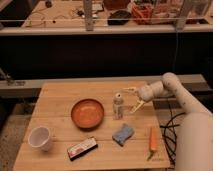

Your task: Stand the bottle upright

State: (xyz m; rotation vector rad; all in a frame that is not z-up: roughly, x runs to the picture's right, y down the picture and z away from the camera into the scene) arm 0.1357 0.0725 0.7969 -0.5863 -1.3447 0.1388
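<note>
The small greyish-white bottle point(118, 105) stands upright on the wooden table point(60, 97), just right of the orange bowl point(87, 113). My gripper point(133, 98) reaches in from the right on a white arm. Its two pale fingers are spread apart, one at the level of the bottle's cap and one lower, both just right of the bottle. The fingers do not hold the bottle.
A white cup point(40, 137) sits at the front left. A dark flat packet point(82, 148) lies in front of the bowl. A blue sponge point(123, 134) and a carrot point(153, 140) lie front right. A rail and dark cabinet stand behind the table.
</note>
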